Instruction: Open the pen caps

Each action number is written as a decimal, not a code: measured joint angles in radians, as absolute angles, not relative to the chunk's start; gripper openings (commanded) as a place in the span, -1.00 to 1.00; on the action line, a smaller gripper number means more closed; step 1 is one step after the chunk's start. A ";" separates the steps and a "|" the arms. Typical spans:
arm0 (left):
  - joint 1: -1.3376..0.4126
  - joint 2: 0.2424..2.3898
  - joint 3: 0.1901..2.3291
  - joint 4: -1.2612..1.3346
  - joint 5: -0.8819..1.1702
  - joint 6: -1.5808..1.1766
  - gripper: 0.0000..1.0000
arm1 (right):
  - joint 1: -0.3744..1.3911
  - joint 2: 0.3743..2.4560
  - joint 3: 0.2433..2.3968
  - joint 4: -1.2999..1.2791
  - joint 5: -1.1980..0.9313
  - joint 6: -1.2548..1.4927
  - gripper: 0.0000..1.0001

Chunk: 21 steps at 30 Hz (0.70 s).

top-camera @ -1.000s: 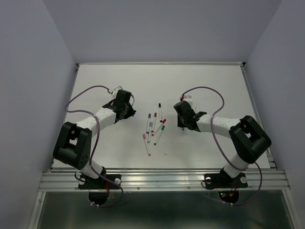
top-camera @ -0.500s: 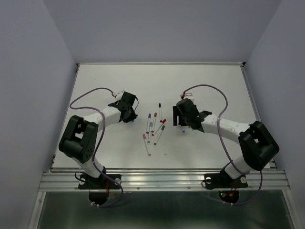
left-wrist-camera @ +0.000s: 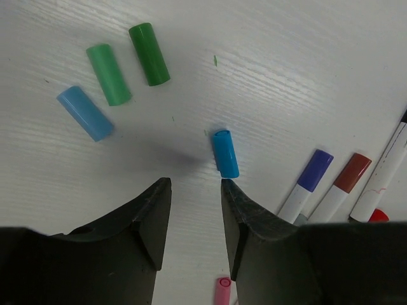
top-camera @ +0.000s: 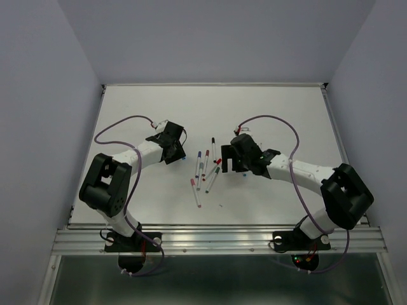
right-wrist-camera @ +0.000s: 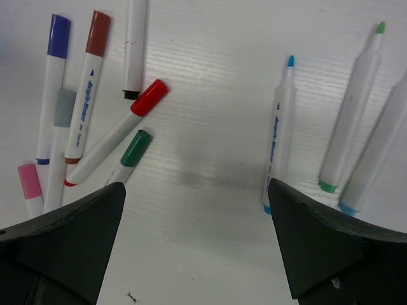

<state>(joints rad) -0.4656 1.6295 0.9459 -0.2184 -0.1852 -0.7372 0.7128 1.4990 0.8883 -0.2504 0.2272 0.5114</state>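
Note:
In the left wrist view my left gripper (left-wrist-camera: 195,184) stands partly open over bare table with nothing between its fingers. A loose blue pen cap (left-wrist-camera: 225,153) lies just off the right fingertip. Further away lie three more loose caps: dark green (left-wrist-camera: 149,54), light green (left-wrist-camera: 109,74) and light blue (left-wrist-camera: 84,113). My right gripper (right-wrist-camera: 196,187) is wide open and empty. To its right lie uncapped pens, one blue-tipped (right-wrist-camera: 282,133) and one green-tipped (right-wrist-camera: 355,108). To its left lie capped pens with red (right-wrist-camera: 150,96), green (right-wrist-camera: 136,147) and purple (right-wrist-camera: 58,28) caps.
From above, the cluster of pens (top-camera: 205,171) lies on the white table (top-camera: 286,114) between my left gripper (top-camera: 180,154) and my right gripper (top-camera: 224,165). A purple cable loops over each arm. Raised rails edge the table.
My left gripper has opened and let go of the blue cap, which now lies on the table. My right gripper has opened wide and shifted left toward the pen cluster.

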 measured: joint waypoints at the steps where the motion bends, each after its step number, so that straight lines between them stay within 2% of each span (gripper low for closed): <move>1: -0.465 1.629 0.946 -0.220 -0.187 -0.737 0.01 | 0.725 1.504 0.894 -0.256 0.229 0.516 1.00; 4: -0.466 1.629 0.946 -0.223 -0.189 -0.736 0.20 | 0.776 1.527 0.921 -0.273 0.239 0.533 1.00; 7: -0.466 1.625 0.946 -0.229 -0.193 -0.736 0.60 | 0.833 1.564 0.963 -0.295 0.267 0.569 1.00; 8: -0.466 1.618 0.946 -0.231 -0.194 -0.732 0.84 | 0.850 1.580 0.980 -0.305 0.282 0.588 1.00; 10: -0.466 1.603 0.946 -0.231 -0.197 -0.727 0.98 | 0.884 1.616 1.008 -0.317 0.311 0.623 1.00; 18: -0.466 1.507 0.957 -0.237 -0.219 -0.721 0.98 | 0.984 1.774 1.098 -0.402 0.401 0.738 0.99; 21: -0.466 1.488 0.962 -0.238 -0.227 -0.720 0.98 | 0.994 1.806 1.110 -0.416 0.424 0.752 0.85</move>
<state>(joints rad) -0.4656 1.4883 0.9619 -0.2379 -0.2268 -0.7204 0.9943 1.8061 1.1099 -0.4156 0.4236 0.7525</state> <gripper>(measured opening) 0.986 0.990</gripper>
